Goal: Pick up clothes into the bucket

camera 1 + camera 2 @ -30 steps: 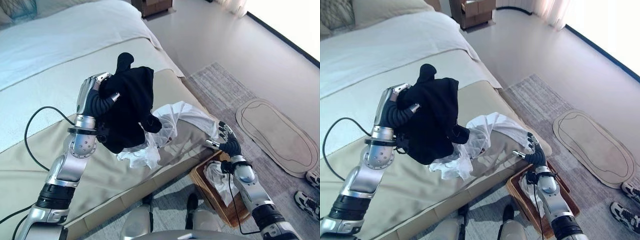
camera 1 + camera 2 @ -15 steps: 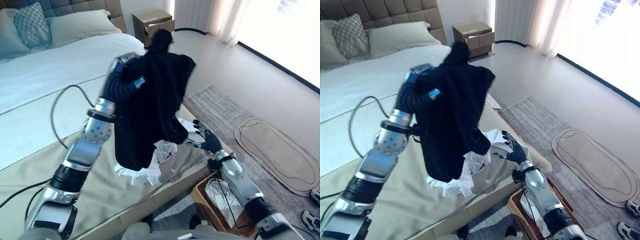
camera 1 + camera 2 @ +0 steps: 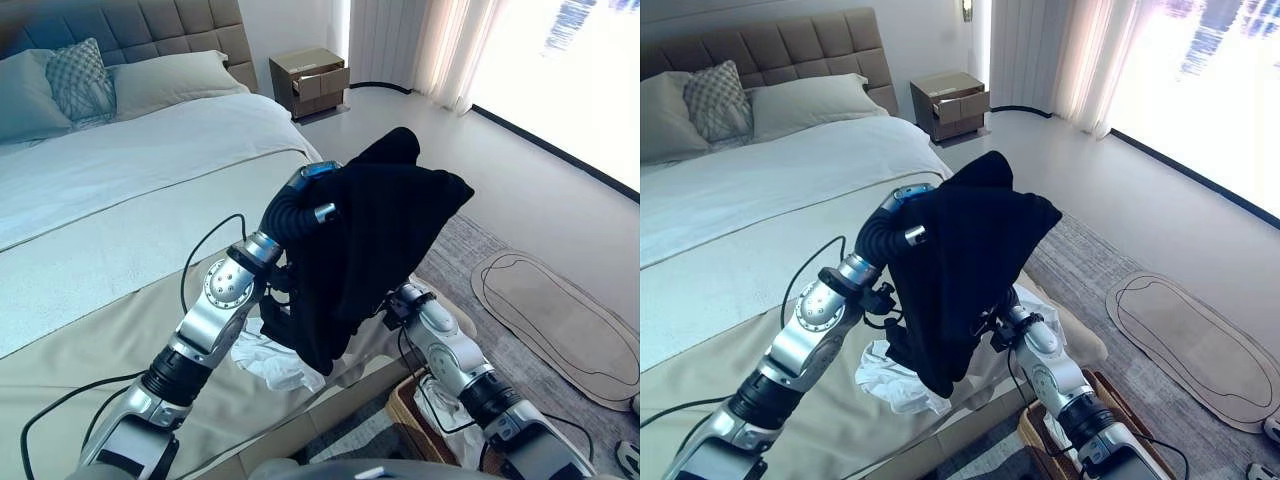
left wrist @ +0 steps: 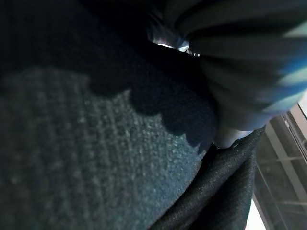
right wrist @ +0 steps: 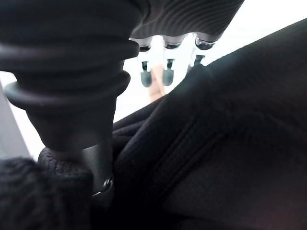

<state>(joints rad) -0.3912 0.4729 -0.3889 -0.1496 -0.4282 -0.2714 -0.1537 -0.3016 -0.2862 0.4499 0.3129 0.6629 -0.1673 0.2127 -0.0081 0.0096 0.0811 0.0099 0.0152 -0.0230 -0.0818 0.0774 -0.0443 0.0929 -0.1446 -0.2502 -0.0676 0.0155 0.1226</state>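
A black garment hangs in the air over the bed's near corner, my left hand shut on its top, fingers buried in the cloth. My right hand is just behind the garment's lower right edge, its fingers straight and the black fabric close against the palm. A crumpled white garment lies on the beige bedcover below. The brown wicker basket stands on the floor beside the bed at the lower right, with white cloth in it.
The bed stretches to the left and back, with pillows at the headboard. A nightstand stands at the far wall. A grey rug and a beige oval mat lie on the floor at the right.
The camera has tilted up. My left arm has swung the black garment rightward, toward the bed's edge. My right hand has risen from above the basket to behind the garment.
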